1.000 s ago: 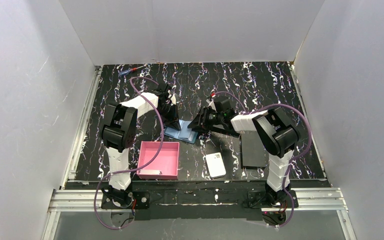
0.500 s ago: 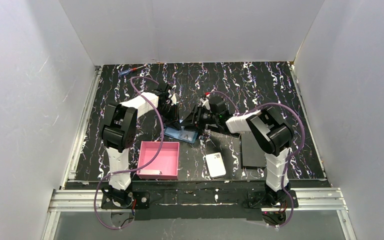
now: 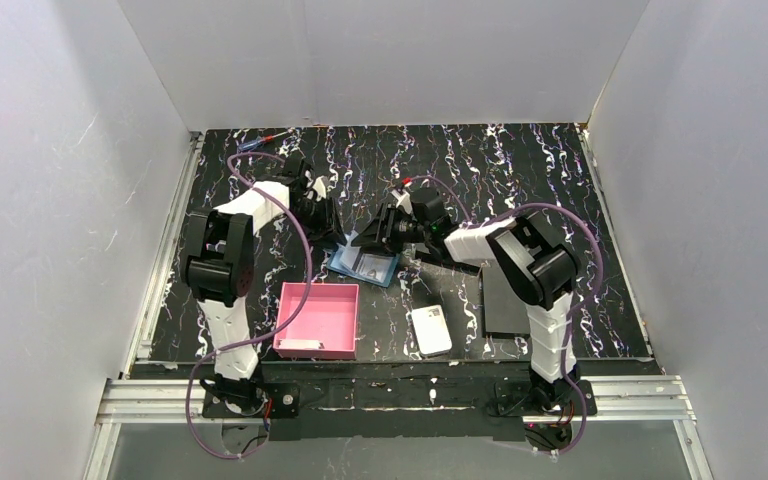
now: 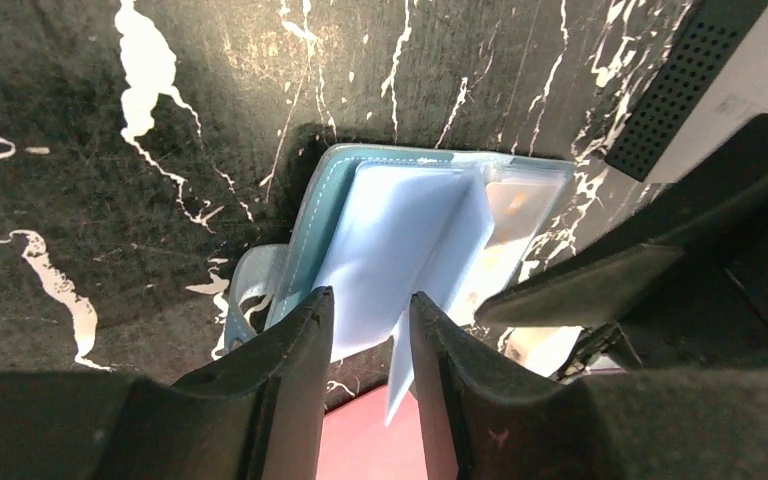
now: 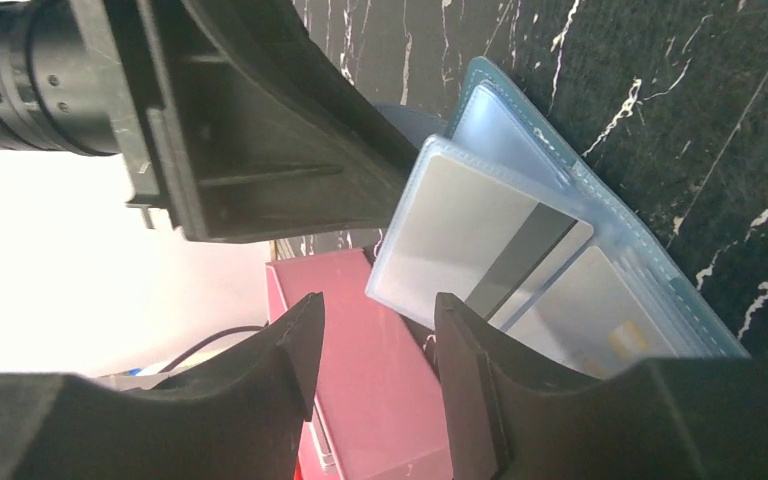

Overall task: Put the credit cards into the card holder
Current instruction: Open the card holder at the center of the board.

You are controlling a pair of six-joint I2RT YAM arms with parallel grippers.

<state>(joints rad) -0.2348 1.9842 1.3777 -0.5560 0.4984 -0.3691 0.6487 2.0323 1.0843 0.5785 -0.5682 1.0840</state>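
The teal-blue card holder [image 3: 362, 264] lies open on the table between my two grippers. In the right wrist view its clear sleeves hold a pale grey credit card with a dark stripe [image 5: 460, 235] and a second card with a gold chip [image 5: 585, 320]. My left gripper [image 3: 328, 226] hovers at the holder's left edge [image 4: 305, 235], jaws slightly apart, with one pale sleeve page [image 4: 440, 300] standing beside the right finger, not clamped. My right gripper [image 3: 372, 240] hangs over the holder's far edge, open and empty [image 5: 375, 312].
A pink square tray [image 3: 335, 292] sits just in front of the holder, with a thin pale strip [image 3: 301, 345] at its near wall. A white rounded block [image 3: 430, 330] and a flat black rectangle [image 3: 505, 300] lie to the right. A pen-like item [image 3: 260, 143] lies at the back left.
My right gripper has moved left, over the open card holder. My left arm has swung left and back, to the holder's left edge. The holder has shifted slightly.
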